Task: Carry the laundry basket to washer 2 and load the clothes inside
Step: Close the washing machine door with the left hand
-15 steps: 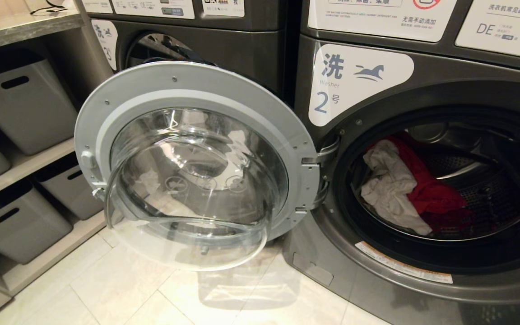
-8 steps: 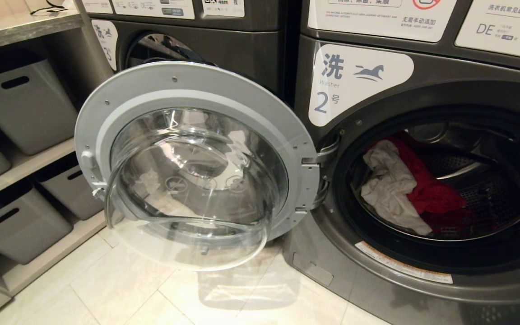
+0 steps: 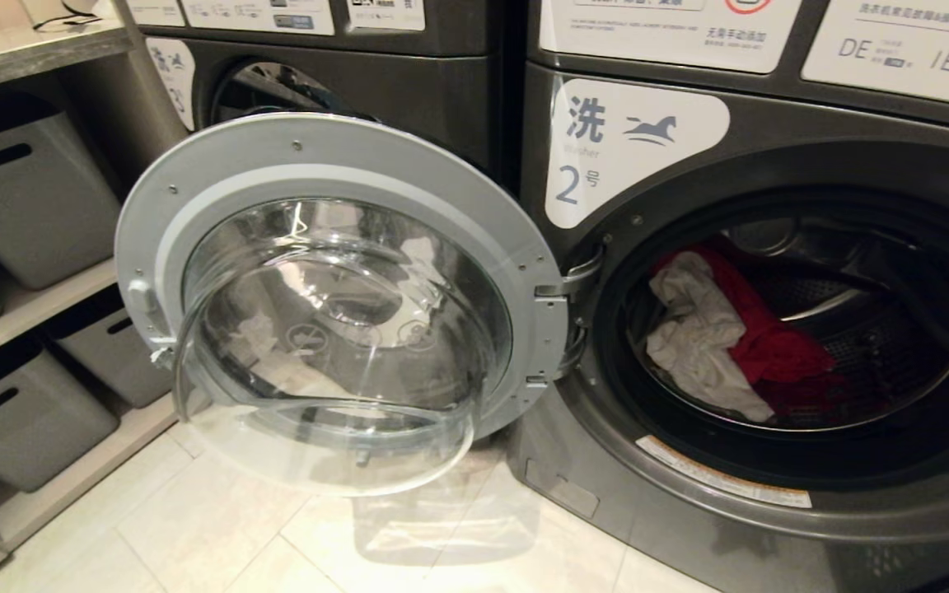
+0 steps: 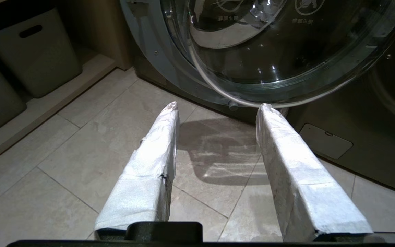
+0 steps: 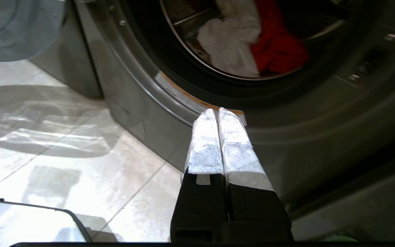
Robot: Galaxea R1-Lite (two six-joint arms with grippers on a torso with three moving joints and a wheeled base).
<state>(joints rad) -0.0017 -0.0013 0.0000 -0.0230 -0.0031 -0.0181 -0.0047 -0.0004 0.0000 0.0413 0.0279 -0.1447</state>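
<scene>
You're parked square in front of washer 2 point(image 3: 771, 346), door point(image 3: 334, 296) swung wide open to the left, and the whole view has just slid a touch to the left – that's your camera shifting, not the machine. Nothing in the scene itself has stirred. The clothes point(image 3: 722, 338) lie inside the drum, a white garment on the left against a red one; no yellow-orange piece shows from here. Your left tool point(image 4: 218, 106) hangs low over the floor tiles just below the glass door, fingers apart with nothing between them. Your right tool point(image 5: 217, 111) points at the washer's lower front rim, fingers pressed together, empty. You can't tell from these views where the laundry basket stands. To my eye loading looks done or close to it, and the door is not yet closed
</scene>
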